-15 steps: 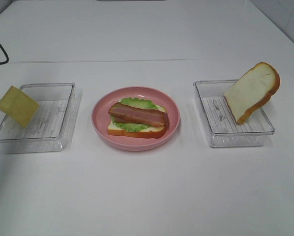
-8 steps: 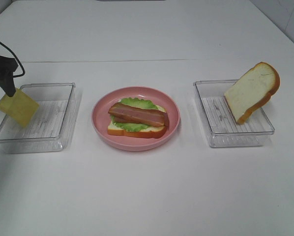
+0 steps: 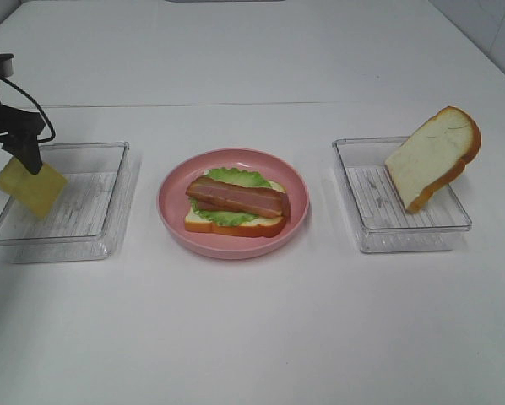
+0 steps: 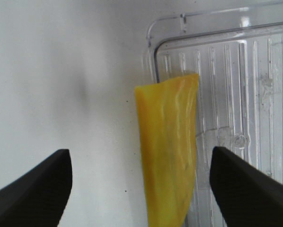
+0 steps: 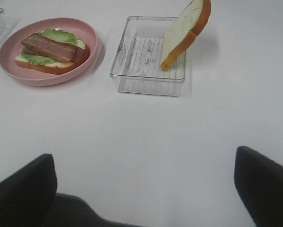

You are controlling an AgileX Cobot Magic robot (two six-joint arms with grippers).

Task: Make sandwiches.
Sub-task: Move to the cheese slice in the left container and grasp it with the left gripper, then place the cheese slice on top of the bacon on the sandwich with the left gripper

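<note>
White tabletop [image 3: 252, 337] lies below. Left gripper [image 4: 139, 158] is spread wide, a thin yellow cheese square [image 4: 167, 156] standing between its jaws, touching neither; right gripper [image 5: 142, 158] gapes empty.

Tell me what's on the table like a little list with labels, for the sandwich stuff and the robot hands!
pink plate: holds bottom bread, lettuce, bacon on top
cheese: tilted at the left tray, on its outer edge
bread slice: leaning up in the right tray
left gripper: jaws open, either side of the cheese
right gripper: jaws open, above bare table
</note>
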